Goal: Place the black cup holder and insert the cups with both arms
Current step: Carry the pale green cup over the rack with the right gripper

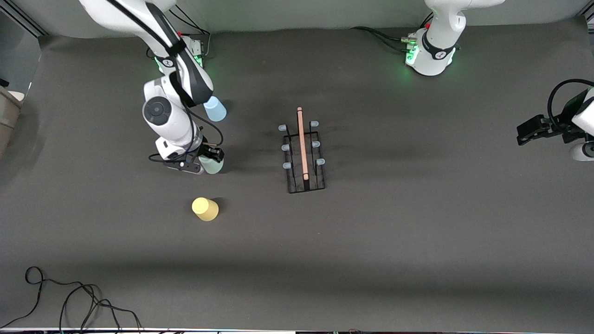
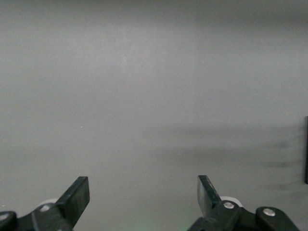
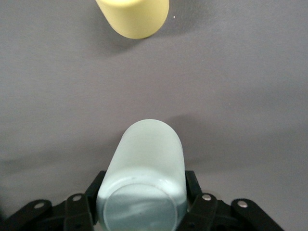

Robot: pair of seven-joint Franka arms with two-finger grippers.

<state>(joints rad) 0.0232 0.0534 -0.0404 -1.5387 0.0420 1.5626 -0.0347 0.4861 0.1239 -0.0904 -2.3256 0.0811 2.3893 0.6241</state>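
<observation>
The black cup holder (image 1: 304,157) stands mid-table, its wooden handle bar pointing toward the front camera, with nothing on its pale-capped pegs. My right gripper (image 1: 206,162) is shut on the pale green cup (image 1: 212,165), which is upside down; in the right wrist view the cup (image 3: 147,163) sits between the fingers (image 3: 191,182). The yellow cup (image 1: 205,208) stands upside down nearer the front camera and also shows in the right wrist view (image 3: 134,17). The light blue cup (image 1: 215,109) stands near the right arm's base. My left gripper (image 1: 526,132) waits open and empty at the left arm's end of the table (image 2: 143,190).
A black cable (image 1: 69,297) lies coiled on the table at the front corner at the right arm's end. Grey mat covers the table (image 1: 417,232). A box edge (image 1: 7,111) sits off the mat at the right arm's end.
</observation>
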